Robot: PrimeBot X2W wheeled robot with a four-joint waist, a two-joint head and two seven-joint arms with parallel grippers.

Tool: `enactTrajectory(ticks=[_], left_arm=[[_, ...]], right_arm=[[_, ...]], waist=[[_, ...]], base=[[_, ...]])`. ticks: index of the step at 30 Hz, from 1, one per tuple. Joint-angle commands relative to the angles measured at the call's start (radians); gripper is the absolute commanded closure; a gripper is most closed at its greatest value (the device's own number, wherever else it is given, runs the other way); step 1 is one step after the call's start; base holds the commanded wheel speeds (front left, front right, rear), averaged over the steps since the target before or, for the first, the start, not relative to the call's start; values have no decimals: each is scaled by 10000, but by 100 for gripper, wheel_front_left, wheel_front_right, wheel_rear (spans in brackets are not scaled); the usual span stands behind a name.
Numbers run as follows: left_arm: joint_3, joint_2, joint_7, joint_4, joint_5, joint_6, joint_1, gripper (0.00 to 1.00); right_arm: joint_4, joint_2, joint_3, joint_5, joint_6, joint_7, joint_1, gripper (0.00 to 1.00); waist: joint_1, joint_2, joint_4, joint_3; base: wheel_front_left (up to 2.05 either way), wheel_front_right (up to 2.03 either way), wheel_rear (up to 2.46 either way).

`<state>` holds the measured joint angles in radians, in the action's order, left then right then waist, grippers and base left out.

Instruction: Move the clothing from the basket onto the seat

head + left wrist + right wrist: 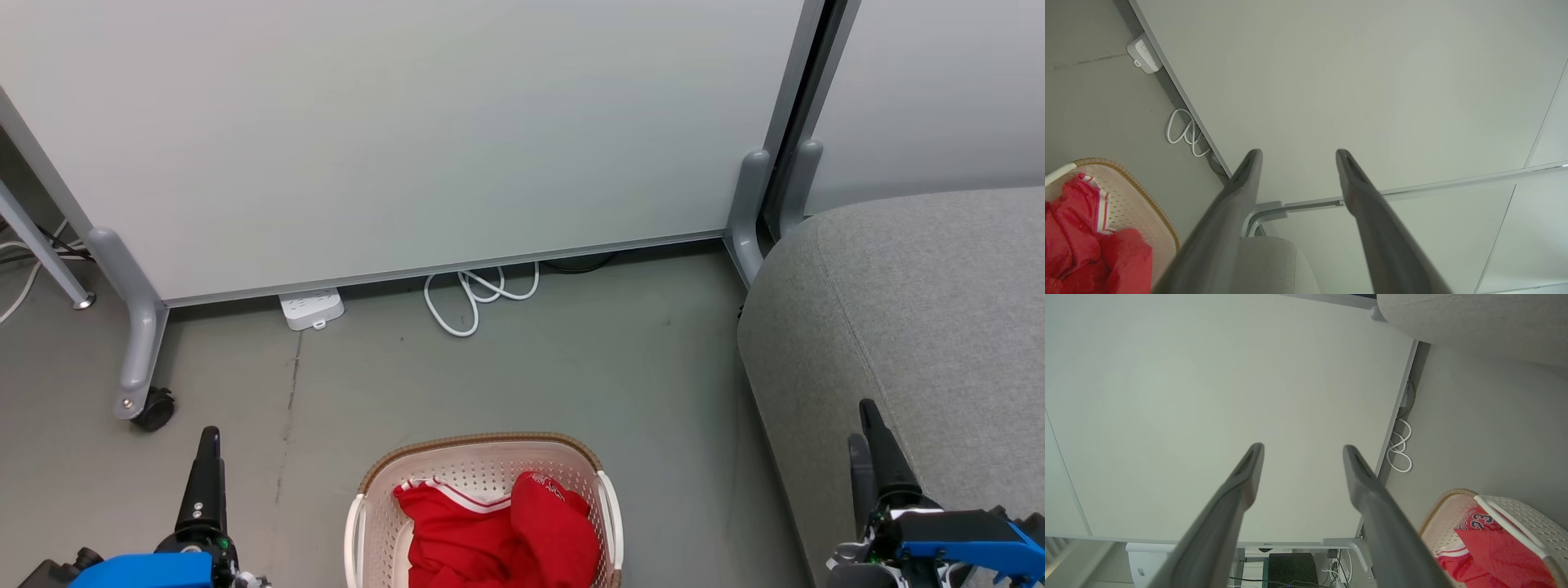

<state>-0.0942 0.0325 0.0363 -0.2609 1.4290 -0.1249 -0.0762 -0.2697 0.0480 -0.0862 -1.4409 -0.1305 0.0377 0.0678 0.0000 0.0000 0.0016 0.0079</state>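
Observation:
The cream basket (482,445) stands on the floor at the bottom centre, and the red clothing (498,531) with white striped trim lies bunched inside it. At the right is the grey seat (922,327). My left gripper (211,437) hovers left of the basket and my right gripper (860,423) hangs over the seat's front edge. In the left wrist view the left gripper (1298,152) is open and empty, with the basket (1147,200) and clothing (1081,245) at lower left. The right gripper (1303,447) is also open and empty; the clothing (1494,547), with "23" on it, lies in the basket (1527,518).
A white partition panel (408,139) stands behind on grey feet, one with a black caster (151,408). A power strip (310,309) and a looped white cable (478,298) lie at its base. Bare grey floor (571,367) lies between partition, basket and seat.

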Motion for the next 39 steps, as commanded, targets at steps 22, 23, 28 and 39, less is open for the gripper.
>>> enactTrajectory(ticks=[22, 23, 28, 39], left_arm=[[693, 135, -927, 702, -4400, 558, -391, 0], [740, 136, -960, 708, -4608, 585, -391, 0], [931, 142, -1131, 722, -5448, 692, -390, 0], [1210, 155, -1475, 611, -6987, 837, -383, 0]], right_arm=[[582, 25, 862, 4505, -2, -931, 391, 0], [581, 26, 902, 4687, -2, -965, 385, 0], [584, 26, 1097, 5579, -2, -1137, 372, 0], [397, 27, 1470, 7236, -2, -1484, 380, 0]], waist=[[0, 0, 41, 30], [0, 0, 44, 29], [0, 0, 60, 36], [0, 0, 91, 55]], base=[[0, 0, 0], [0, 0, 0], [0, 0, 0], [0, 0, 0]])
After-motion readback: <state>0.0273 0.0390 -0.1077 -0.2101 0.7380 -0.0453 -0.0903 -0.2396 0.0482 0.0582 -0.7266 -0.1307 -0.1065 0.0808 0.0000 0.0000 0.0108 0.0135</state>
